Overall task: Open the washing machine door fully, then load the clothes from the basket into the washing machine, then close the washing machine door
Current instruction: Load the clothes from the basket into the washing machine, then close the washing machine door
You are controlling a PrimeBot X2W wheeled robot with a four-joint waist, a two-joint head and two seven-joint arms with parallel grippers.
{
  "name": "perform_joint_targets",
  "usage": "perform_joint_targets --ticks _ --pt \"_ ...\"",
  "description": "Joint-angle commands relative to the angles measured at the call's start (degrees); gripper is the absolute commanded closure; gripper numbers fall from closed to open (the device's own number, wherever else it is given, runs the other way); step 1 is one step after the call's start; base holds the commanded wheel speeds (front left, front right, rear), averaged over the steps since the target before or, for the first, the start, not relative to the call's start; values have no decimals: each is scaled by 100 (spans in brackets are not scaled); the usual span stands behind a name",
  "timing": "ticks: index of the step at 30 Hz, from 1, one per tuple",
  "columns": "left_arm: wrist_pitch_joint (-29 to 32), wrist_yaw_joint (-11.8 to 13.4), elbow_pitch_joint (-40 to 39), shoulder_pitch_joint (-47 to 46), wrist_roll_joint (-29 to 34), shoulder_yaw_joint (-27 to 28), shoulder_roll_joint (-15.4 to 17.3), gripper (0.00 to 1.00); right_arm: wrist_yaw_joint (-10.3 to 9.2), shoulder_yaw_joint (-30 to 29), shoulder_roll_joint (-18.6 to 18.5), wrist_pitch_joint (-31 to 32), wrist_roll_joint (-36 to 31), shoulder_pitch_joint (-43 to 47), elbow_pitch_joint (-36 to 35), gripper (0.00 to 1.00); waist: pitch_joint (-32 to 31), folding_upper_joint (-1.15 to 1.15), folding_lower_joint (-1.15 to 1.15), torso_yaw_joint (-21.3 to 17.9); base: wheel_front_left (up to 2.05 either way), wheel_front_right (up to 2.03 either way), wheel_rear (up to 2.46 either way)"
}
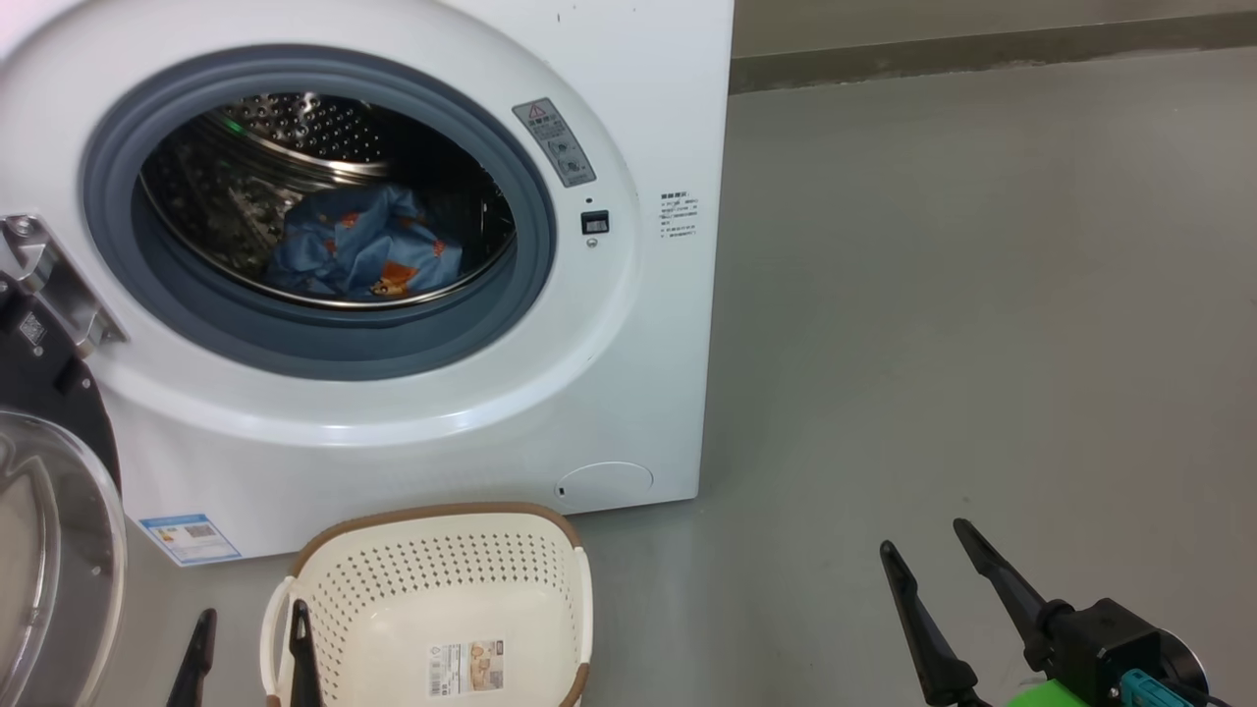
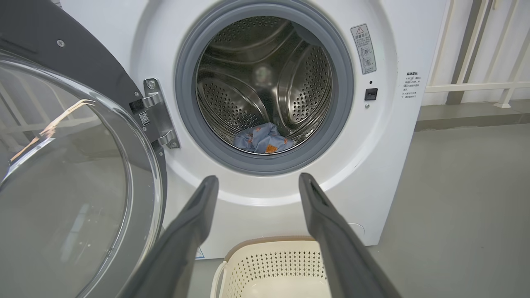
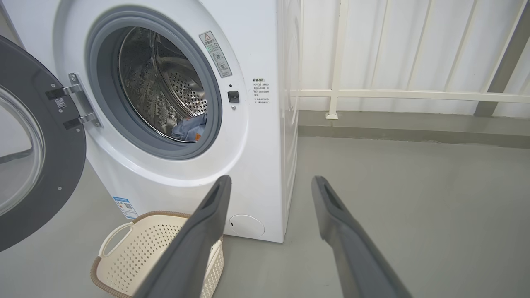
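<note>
In the head view, the left gripper [image 1: 250, 656] rises at the lower left. Its two slim dark fingers are spread wide and hold nothing; one is left of the basket [image 1: 432, 522] and the other overlaps its left wall. The right gripper [image 1: 928, 550] stands at the lower right over smooth grey floor [image 1: 933, 295], fingers parted, empty and leaning left.

The washing machine [image 1: 628, 373] is a glossy white box with a rounded front. The washing machine door [image 1: 49, 550] hangs swung out at the left edge, a black ring around bulging clear glass, held on a bright metal hinge [image 1: 49, 275]. The clothes [image 1: 363, 250], crumpled blue fabric with orange prints, lie at the bottom of the perforated steel drum [image 1: 295, 128], behind a matte grey-blue seal [image 1: 118, 196]. The cream perforated basket with its brown rim sits on the floor just in front of the machine, and a paper label shows on its base.

In the left wrist view, the matte grey fingers [image 2: 194, 223] point up at the drum mouth, wide apart, with the basket's far rim between them. The open door fills the left side, and the clothes sit low in the drum.

In the right wrist view, the two fingers are splayed with nothing between them. The left one crosses the basket's right end and the right one is over floor. The machine stands to the left, and a white railing [image 3: 372, 94] runs along the far wall.
</note>
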Motion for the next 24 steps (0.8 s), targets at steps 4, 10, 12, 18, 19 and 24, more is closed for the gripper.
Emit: perform_joint_targets --ticks 4,10,12,18,19,24 --pt "-95 -35 -51 -273 -52 234 116 0 35 93 -17 4 -68 -62 -182 0 5 0 0 31 0 0 0" --pt "-137 -46 -2 -307 -49 224 105 0 35 89 -13 19 -76 -66 -193 0 -4 0 0 72 -10 10 0" --pt "-150 -44 12 -318 -49 226 100 0 35 88 -13 19 -76 -67 -194 0 -6 0 0 87 -53 53 0" --pt "-180 -68 31 -330 -55 222 105 0 35 104 -21 12 -68 -68 -184 0 -1 0 0 107 -94 94 0" --pt "-185 -71 35 -331 -57 223 107 0 35 105 -21 14 -68 -68 -186 0 1 0 0 110 -142 142 0" --pt "-208 -139 48 -347 -72 193 122 0 35 93 -19 29 -66 -60 -205 0 21 0 0 127 -176 174 2"
